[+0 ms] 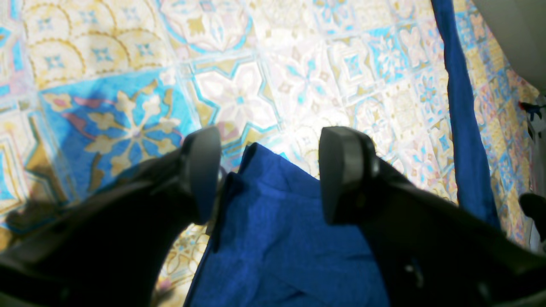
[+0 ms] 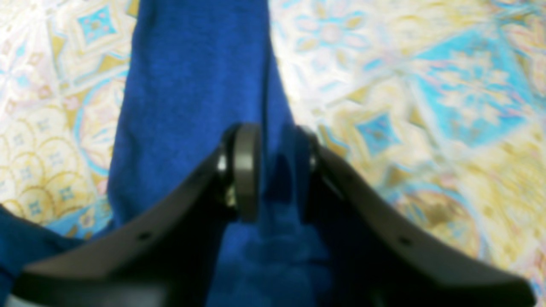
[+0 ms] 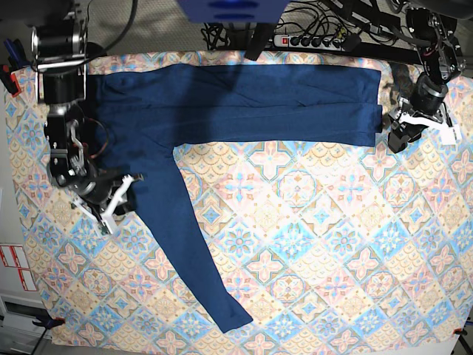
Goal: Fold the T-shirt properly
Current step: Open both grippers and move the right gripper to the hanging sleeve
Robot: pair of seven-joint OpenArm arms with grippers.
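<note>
Navy T-shirt [image 3: 244, 103] lay folded along the patterned table [image 3: 332, 244], one sleeve trailing, left hand [image 1: 268, 175] half open over cloth, gripping nothing, right hand [image 2: 273, 170] partly parted astride a fold.

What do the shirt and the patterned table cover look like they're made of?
T-shirt: soft matte knit, judging by its fine fuzzy texture and limp creases. Table cover: printed tile pattern lying flat, smooth with slight sheen; likely cloth or vinyl, can't tell which.

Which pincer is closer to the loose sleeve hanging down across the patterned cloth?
Right. The right pincer sits beside the sleeve near its top; the left pincer is across the table at the T-shirt's far end.
</note>
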